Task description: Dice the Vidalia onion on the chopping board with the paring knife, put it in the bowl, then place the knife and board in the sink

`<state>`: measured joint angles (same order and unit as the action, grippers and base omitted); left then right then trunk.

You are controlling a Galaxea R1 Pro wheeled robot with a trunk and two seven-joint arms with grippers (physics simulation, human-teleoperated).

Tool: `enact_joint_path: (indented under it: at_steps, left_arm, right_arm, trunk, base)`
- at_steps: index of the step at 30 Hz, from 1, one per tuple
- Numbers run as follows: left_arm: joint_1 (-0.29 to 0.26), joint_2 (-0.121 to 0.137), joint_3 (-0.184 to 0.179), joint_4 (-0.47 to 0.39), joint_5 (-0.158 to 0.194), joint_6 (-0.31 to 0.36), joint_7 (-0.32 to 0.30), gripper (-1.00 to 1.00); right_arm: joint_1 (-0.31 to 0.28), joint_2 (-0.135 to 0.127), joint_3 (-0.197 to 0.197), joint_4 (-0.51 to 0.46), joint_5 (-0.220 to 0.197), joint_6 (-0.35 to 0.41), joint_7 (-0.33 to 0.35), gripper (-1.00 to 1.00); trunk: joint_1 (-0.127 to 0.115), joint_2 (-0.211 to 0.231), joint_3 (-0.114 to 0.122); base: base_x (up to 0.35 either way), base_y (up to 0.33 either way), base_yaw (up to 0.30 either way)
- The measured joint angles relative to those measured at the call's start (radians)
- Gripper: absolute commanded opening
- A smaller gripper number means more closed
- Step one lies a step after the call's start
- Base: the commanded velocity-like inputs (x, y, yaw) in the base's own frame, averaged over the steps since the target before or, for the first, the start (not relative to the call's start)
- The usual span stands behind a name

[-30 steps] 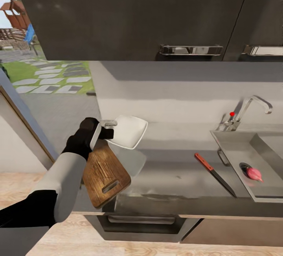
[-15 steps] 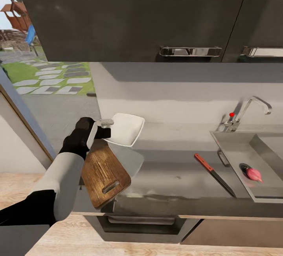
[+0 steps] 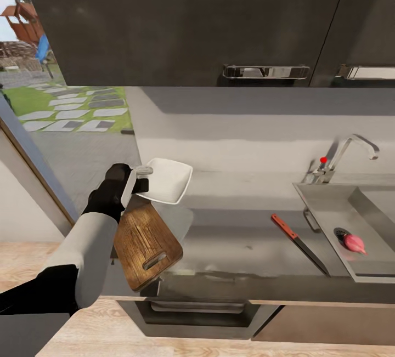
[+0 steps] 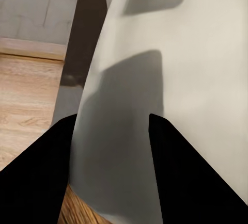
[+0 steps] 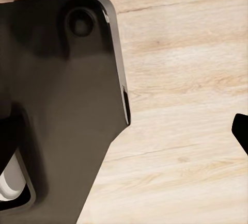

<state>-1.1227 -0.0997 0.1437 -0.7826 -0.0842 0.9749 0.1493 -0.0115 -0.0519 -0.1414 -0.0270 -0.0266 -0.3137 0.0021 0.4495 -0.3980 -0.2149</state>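
Observation:
My left gripper (image 3: 141,178) is shut on the rim of the white bowl (image 3: 165,181) and holds it above the countertop (image 3: 236,236), just beyond the far end of the dark-brown chopping board (image 3: 144,239). In the left wrist view the bowl (image 4: 181,79) sits between the dark fingers (image 4: 36,182). The board lies at the counter's left end, close to the front edge. The red-handled paring knife (image 3: 299,243) lies on the counter beside the sink (image 3: 323,198). The pinkish onion (image 3: 355,243) rests in the basin by the drain.
A chrome tap (image 3: 351,151) with a red knob stands behind the sink. Dark wall cabinets (image 3: 219,17) hang overhead. A window opens at the left. The right wrist view looks down at wooden floor (image 5: 186,105) and a dark part of the robot's body (image 5: 57,105).
My left gripper has carried the bowl a little to the left and farther back, off the board's far end. Knife, onion and board have stayed put.

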Motion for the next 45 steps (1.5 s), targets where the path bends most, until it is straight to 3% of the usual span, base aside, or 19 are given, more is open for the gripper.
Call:
enact_joint_path:
  at_steps: [16, 23, 32, 38, 45]
  left_arm:
    - [0.0, 0.001, 0.007, 0.001, 0.0, -0.001, 0.002, -1.0]
    - [0.0, 0.0, 0.064, 0.001, 0.0, -0.001, 0.002, -1.0]
    - [0.0, 0.004, 0.079, 0.002, -0.002, -0.003, 0.003, -1.0]
    - [0.0, 0.006, 0.127, 0.003, -0.004, -0.004, 0.003, -1.0]
    - [0.0, 0.006, 0.136, 0.006, -0.004, -0.004, 0.003, -1.0]
  right_arm:
    - [0.0, 0.004, 0.002, 0.001, 0.0, 0.0, -0.006, 1.0]
    - [0.0, 0.008, 0.002, 0.003, 0.0, 0.0, -0.006, 1.0]
    - [0.0, 0.009, 0.002, 0.003, 0.0, 0.0, -0.006, 1.0]
    - [0.0, 0.009, 0.002, 0.003, 0.0, 0.0, -0.007, 1.0]
    - [0.0, 0.009, 0.002, 0.003, 0.0, 0.001, -0.008, 1.0]
  trunk:
    - [0.0, 0.0, 0.0]
    - [-0.001, 0.0, 0.0]
    - [0.0, 0.0, 0.0]
    - [0.0, 0.0, 0.0]
    - [0.0, 0.0, 0.0]
  base:
    - [0.046, 0.0, 0.0]
    - [0.294, 0.0, 0.0]
    - [0.185, 0.0, 0.0]
    - [0.011, 0.0, 0.0]
    - [0.001, 0.0, 0.0]
